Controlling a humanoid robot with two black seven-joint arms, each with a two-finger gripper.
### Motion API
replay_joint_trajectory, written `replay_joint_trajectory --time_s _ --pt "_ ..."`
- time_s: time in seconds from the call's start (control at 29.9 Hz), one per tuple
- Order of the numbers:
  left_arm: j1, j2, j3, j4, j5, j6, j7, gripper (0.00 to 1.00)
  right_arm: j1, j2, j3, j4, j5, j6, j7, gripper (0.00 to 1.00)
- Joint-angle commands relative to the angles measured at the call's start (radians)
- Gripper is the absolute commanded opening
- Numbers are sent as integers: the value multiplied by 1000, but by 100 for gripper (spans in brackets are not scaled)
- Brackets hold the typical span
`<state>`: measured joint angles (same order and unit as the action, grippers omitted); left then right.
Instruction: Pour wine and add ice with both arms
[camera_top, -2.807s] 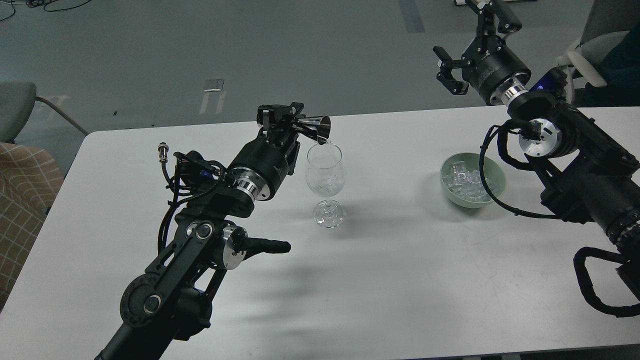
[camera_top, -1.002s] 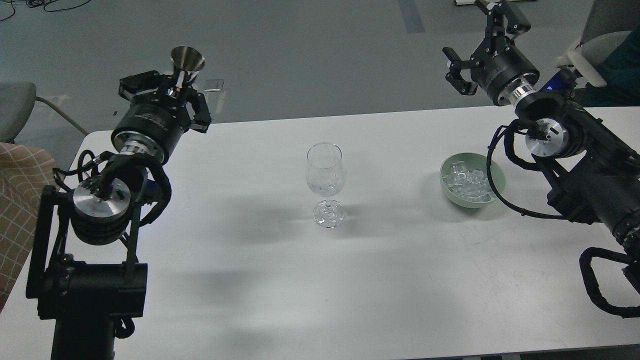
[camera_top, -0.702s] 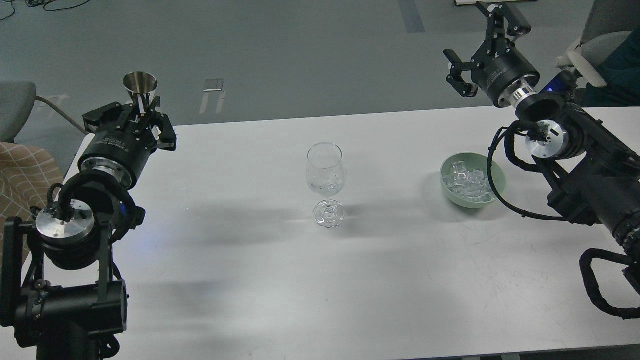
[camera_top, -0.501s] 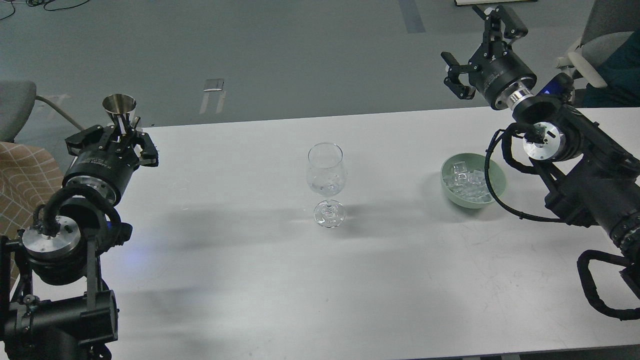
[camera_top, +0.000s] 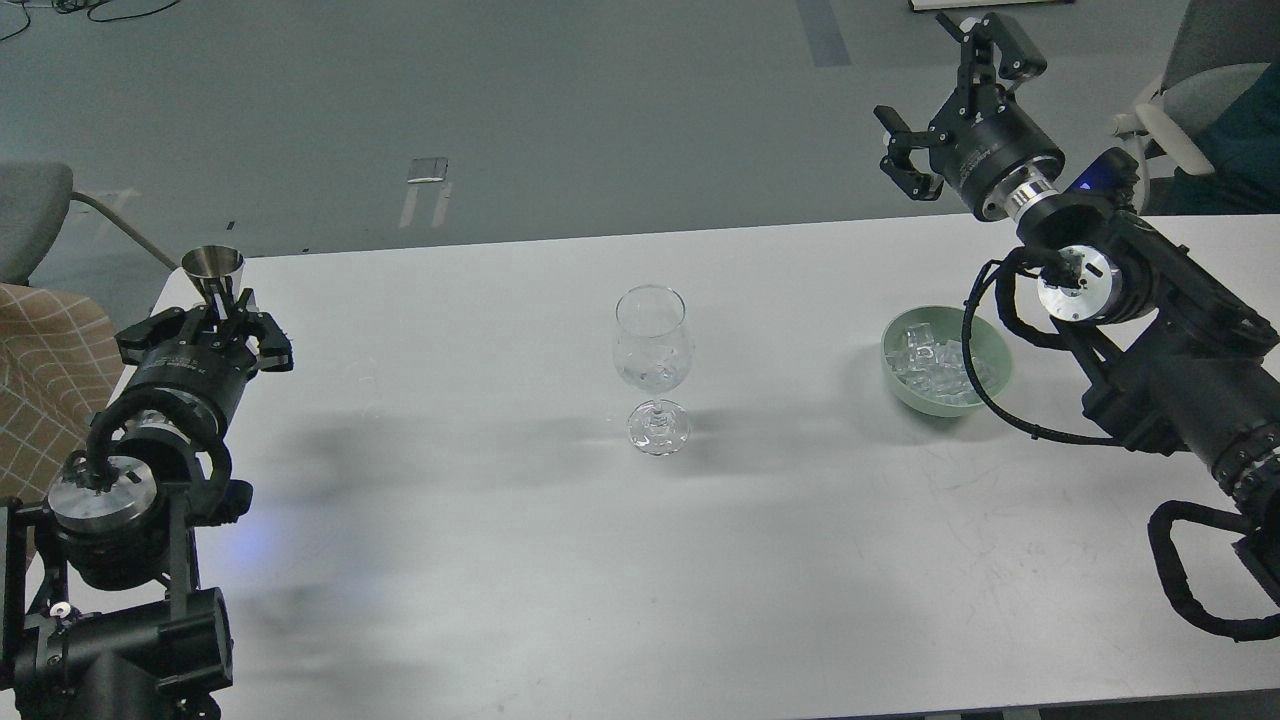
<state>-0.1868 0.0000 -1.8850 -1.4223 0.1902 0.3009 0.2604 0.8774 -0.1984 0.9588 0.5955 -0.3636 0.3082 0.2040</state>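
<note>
A clear stemmed wine glass (camera_top: 652, 350) stands upright in the middle of the white table (camera_top: 640, 560), with a little clear liquid in it. My left gripper (camera_top: 222, 310) is at the table's far left and is shut on a steel jigger cup (camera_top: 213, 274), held upright. A pale green bowl (camera_top: 990, 345) right of the glass holds several clear ice cubes (camera_top: 930, 365). My right gripper (camera_top: 950, 85) is open and empty, raised above and behind the bowl.
A beige checked cloth (camera_top: 45, 370) lies past the table's left edge. Chair parts show at the far left (camera_top: 30, 215) and at the top right (camera_top: 1185, 100). The grey floor lies behind the table.
My left arm has drawn back from the glass to the table's far left and lowered, with the jigger turned upright. My right gripper has stayed in place and stays open.
</note>
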Motion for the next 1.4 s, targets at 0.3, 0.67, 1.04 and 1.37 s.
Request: replay_joint_trajectory --time_s 0.3,0.67,1.04,1.37 --pt "7 2 -42 52 2 -13 -13 0 0 10 -2 1 0 -1 0 100" --pt "53 0 -65 49 2 -75 -13 3 -11 23 0 0 0 -8 0 100" --pt "66 0 -51 125 -25 -344 -18 6 -11 8 0 1 0 -8 0 100" --pt "93 0 -43 217 -34 -410 -58 6 -11 11 0 0 -1 -9 0 100"
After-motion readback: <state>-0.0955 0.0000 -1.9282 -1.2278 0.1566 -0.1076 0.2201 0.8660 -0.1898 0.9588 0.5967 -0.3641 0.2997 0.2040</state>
